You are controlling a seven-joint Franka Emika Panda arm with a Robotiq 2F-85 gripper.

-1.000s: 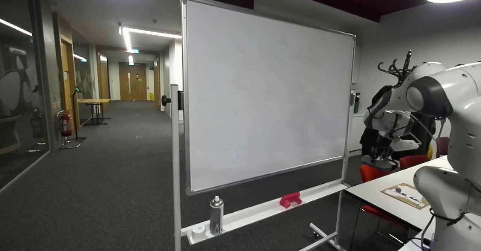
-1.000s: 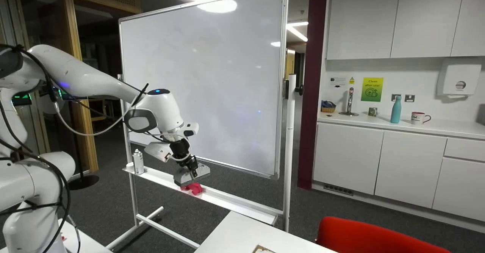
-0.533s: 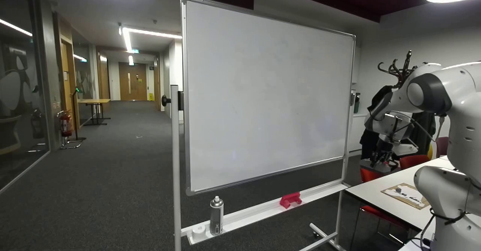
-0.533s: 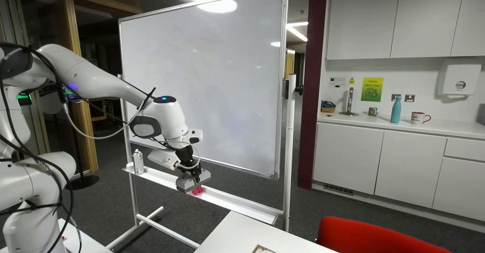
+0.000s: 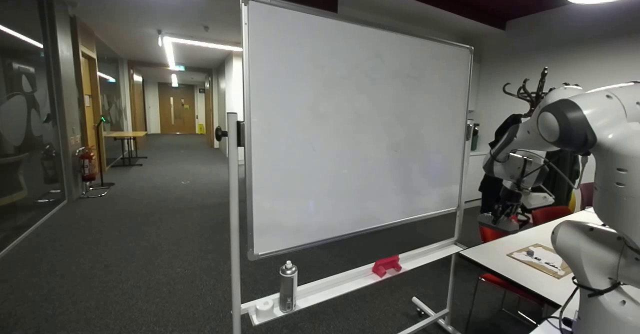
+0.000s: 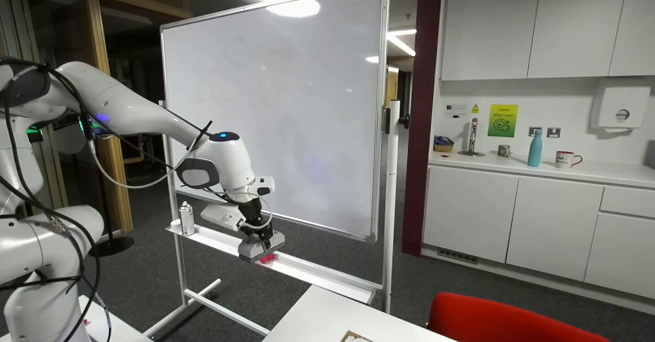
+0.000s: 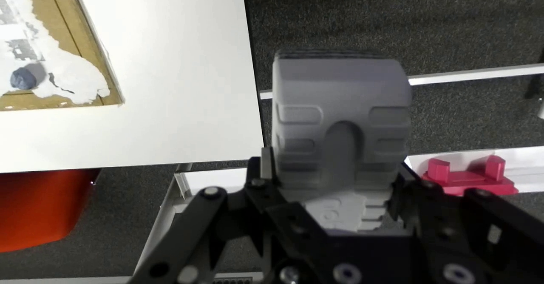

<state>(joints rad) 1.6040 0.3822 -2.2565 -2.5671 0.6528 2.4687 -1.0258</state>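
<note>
My gripper (image 7: 334, 169) is shut on a grey block-shaped eraser (image 7: 340, 88), one finger on each side of it. The eraser also shows under the gripper (image 6: 262, 232) in an exterior view (image 6: 250, 250), and at the far right in an exterior view (image 5: 497, 221). It is held in the air, slightly tilted. A red holder with two prongs (image 7: 471, 182) sits on the white tray (image 5: 340, 285) below the whiteboard (image 5: 360, 124). The holder shows in both exterior views (image 5: 386, 266) and is partly hidden behind the eraser in an exterior view (image 6: 267, 258).
A spray can (image 5: 288, 289) and a white roll (image 5: 264, 308) stand at one end of the tray. A white table (image 7: 178, 84) with a cardboard piece (image 5: 540, 260) on it is close to the tray's other end. A red chair (image 6: 511, 321) stands by the table.
Over the last second the arm has moved slightly down and to the right in an exterior view, the eraser still held and covering more of the red holder. The last half second shows little movement.
</note>
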